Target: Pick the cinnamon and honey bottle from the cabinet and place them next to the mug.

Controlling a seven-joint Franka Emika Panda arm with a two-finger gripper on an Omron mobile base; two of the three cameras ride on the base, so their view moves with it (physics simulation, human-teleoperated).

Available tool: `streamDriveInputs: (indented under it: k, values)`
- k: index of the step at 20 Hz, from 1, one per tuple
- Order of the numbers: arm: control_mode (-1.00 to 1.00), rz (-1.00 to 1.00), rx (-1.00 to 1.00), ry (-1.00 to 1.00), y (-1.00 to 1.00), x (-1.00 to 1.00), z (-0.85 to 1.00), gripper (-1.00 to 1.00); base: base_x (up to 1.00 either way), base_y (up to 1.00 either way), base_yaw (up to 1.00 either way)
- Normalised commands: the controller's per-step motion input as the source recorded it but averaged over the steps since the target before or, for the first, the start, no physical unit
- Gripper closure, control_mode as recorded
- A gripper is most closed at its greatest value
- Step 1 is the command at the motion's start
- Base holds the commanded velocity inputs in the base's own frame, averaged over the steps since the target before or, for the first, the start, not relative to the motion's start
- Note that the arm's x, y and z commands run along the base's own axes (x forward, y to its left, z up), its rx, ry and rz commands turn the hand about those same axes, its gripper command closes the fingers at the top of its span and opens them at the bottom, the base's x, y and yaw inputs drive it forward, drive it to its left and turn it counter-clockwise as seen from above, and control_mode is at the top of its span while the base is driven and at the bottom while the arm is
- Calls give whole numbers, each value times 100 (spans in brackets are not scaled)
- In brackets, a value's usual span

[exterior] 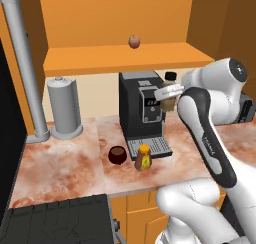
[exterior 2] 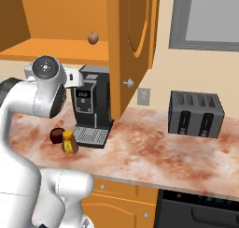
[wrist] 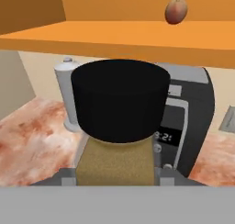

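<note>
In front of the coffee machine [exterior: 142,113], up in the air above the counter [exterior: 60,163], the gripper [exterior: 170,94] is clamping the cinnamon [wrist: 118,126] between its jaws. In the hand view the jar's black cap is sitting large in the middle with brown powder under it, one finger tip [wrist: 68,176] pressing on each side. In the left base view the jar is peeking out just right of the machine's top, partly covered by the hand and the arm's elbow.

The honey bottle [exterior: 143,157] is standing upright on the counter, just at the front edge of the machine's drip tray. The mug [exterior: 117,155] is sitting right beside it on its left, close but apart as far as I can tell. In the right base view the mug [exterior 2: 57,135] and the honey bottle [exterior 2: 69,142] are showing just past the arm's big joint.

The cabinet [exterior: 125,53] is hanging above with its shelf open; a small apple [exterior: 134,41] is sitting on that shelf, well above the machine. The machine is standing behind both the held jar and the mug spot below.

A grey paper towel holder [exterior: 64,108] is standing left of the machine. A toaster [exterior 2: 195,114] is sitting far off right on the counter, under a window [exterior 2: 207,17].
</note>
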Motion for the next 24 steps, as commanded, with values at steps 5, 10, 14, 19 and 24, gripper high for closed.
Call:
streamDriveInputs:
  k: [5, 10, 14, 19, 24]
  values:
    - [-100, 29, 0, -4, -25, -31, -15, 100, 0, 0, 0]
    - [-100, 7, -2, -12, -13, -11, -54, 100, 0, 0, 0]
    - [-100, 3, -5, -4, -11, -4, -68, 100, 0, 0, 0]
    - [-100, 1, -5, 0, -2, -6, -60, 100, 0, 0, 0]
    - [-100, 1, -4, 0, -7, 0, -64, 100, 0, 0, 0]
